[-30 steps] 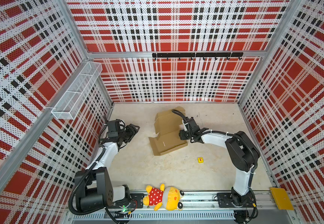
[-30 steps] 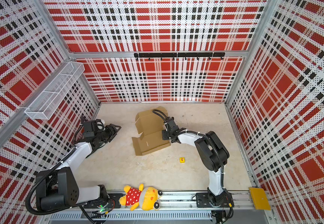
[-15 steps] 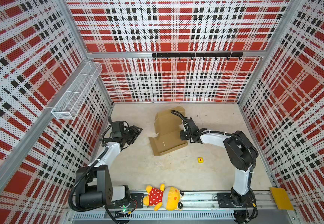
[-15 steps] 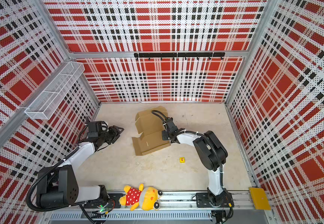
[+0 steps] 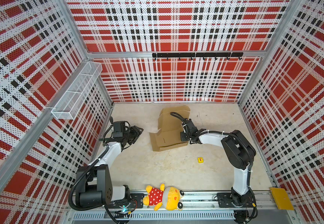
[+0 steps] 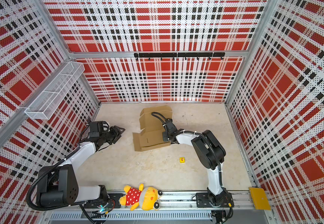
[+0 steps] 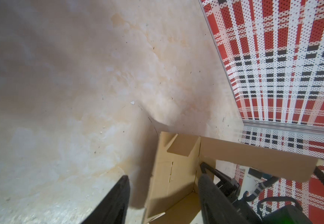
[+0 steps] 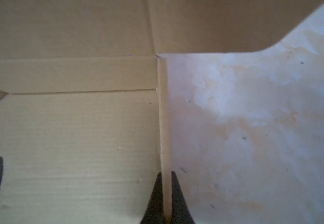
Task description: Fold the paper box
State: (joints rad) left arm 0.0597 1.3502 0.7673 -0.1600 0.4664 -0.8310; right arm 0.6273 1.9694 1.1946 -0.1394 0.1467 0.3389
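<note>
**At the box's right edge, a flap is pinched and ready to fold**

On the tabletop [image 5: 157,166], toward the back and about midway across, the paper box [image 5: 167,135] lies part-formed, with its base flat and its big rear panel tipped up. We judge the step in hand to be raising and tucking a side wall. Our right gripper [image 8: 166,175] is closed tight on the box's narrow side flap [image 8: 164,120], which stands on edge between the fingers in the right wrist view. Our left gripper [image 5: 138,130] hovers spread and empty, near the box's left edge but apart from it. In the left wrist view the box's corner sits beyond and between the fingers. Next, we think, the right arm must roll the flap inward over the base. The left arm should close in to steady the opposite side so the light card does not slide.
</note>
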